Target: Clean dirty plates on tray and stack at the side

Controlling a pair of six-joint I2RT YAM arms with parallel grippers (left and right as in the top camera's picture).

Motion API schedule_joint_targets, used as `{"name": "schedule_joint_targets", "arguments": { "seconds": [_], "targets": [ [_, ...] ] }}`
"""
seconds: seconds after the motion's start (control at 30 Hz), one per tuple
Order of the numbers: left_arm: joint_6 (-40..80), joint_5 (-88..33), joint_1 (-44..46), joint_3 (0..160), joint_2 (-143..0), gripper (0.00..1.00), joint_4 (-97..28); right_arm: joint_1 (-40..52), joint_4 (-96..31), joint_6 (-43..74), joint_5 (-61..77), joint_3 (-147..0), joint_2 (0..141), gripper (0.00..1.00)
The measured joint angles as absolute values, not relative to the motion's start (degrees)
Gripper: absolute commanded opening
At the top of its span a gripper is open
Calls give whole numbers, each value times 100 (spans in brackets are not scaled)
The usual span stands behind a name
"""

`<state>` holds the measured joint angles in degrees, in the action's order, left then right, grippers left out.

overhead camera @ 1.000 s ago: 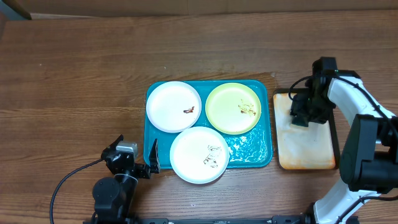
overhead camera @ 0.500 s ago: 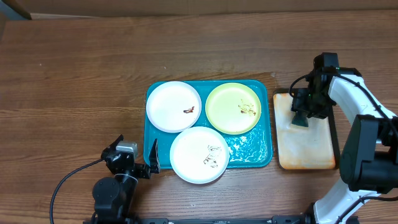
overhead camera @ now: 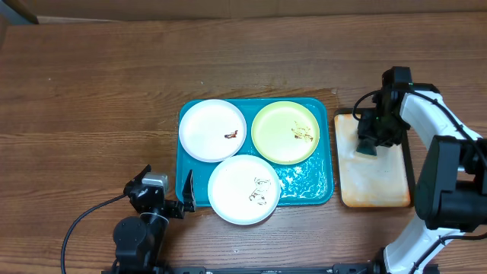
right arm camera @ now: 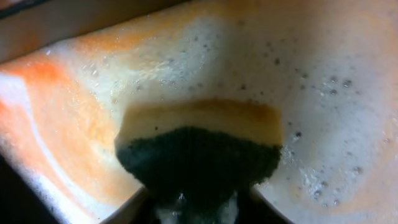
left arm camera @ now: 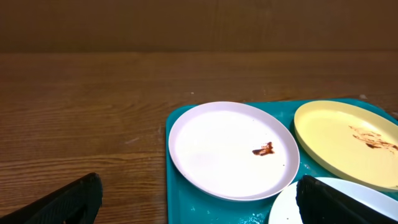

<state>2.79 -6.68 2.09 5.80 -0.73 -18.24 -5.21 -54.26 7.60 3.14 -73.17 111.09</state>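
- The left gripper sits at the near table edge, just left of the teal tray. Its jaws are spread wide with nothing between them. In the wrist view only the two dark fingertips show, cut off by the bottom corners.
- A black cable loops from that arm out of the bottom of the overhead view.
- The table lies bare to the left of and behind the tray.
- On the tray, one white plate lies at the back left with a small brown smear.
- The second white plate lies in front, overhanging the tray's near rim, close to the left arm's fingers.
- The yellow-green plate lies at the back right. Its smear is brown and streaky.
- The three plates nearly touch. The tray's front right corner is wet and free.
- The smaller black-rimmed tray stands just right of the teal one, with foam and orange stain inside.
- The right gripper is down in its back half, clamped on a sponge, dark green side toward the camera. Its fingers are almost hidden at the frame's bottom.
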Motion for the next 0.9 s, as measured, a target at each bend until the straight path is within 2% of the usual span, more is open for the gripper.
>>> {"name": "schedule_joint_targets", "arguments": {
  "seconds": [0.03,0.07,0.9],
  "targets": [
    [281,-668,209,580,-75,100,-1824,-521,-5433,735,322,-7317,11109,5],
    [279,-668,209,580,-73,100,-1824,-521,-5437,753,322,-7317,11109,4],
    [279,-668,209,580,-75,100,-1824,-521,-5662,878,467,-7317,11054,4]
  ]
}}
